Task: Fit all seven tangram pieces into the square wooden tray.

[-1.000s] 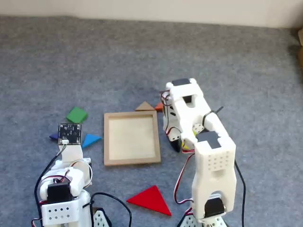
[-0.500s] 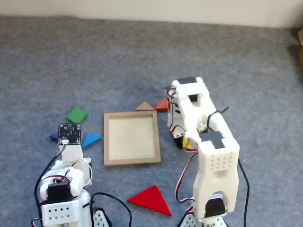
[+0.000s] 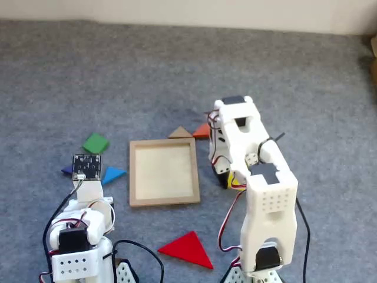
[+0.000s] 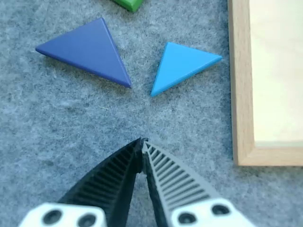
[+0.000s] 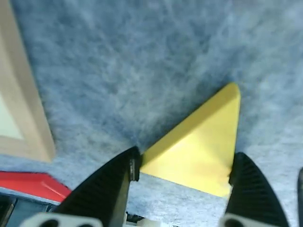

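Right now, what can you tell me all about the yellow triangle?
The yellow triangle is a flat, thick piece with smooth faces, maybe painted wood. It lies on the grey carpet, beside the wooden tray but apart from it. The right gripper is open over it, one finger at each side, close against its edges; whether they pinch it is unclear. In the high view a bit of it peeks out under that arm.

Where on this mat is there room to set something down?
Bare: from the brown triangle to the far wall, and right of the right arm. Crowded: left of the tray (green piece, dark blue triangle, light blue triangle, left end effector) and between tray and right arm (yellow triangle).
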